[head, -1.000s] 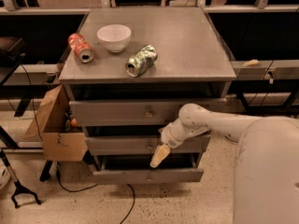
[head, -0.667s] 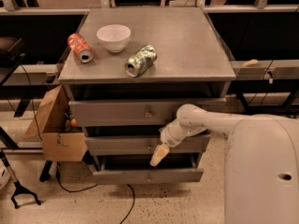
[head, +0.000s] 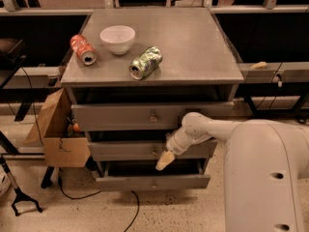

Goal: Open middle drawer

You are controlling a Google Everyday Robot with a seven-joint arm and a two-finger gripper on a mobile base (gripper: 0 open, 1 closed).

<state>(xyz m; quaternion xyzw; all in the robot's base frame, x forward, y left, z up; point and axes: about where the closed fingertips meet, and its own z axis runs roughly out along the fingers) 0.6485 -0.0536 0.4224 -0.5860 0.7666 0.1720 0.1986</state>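
The grey three-drawer cabinet (head: 154, 76) stands in the middle of the view. The middle drawer (head: 120, 150) is a wide, shallow grey panel with a small knob (head: 155, 153) at its centre; it stands slightly out from the cabinet. My gripper (head: 164, 161) hangs at the end of the white arm (head: 207, 129), just right of and slightly below the knob, against the drawer's lower edge. The top drawer (head: 125, 116) sits above it and the bottom drawer (head: 152, 181) below, pulled out a little.
On the cabinet top lie a red can (head: 83, 49), a white bowl (head: 117, 38) and a green can (head: 145, 62). An open cardboard box (head: 58, 134) sits left of the cabinet. A black stand leg (head: 21, 204) and a cable lie on the floor at left.
The view has not shifted; the gripper has moved down a little at the middle drawer's knob and is starting to close. The drawer looks unchanged.
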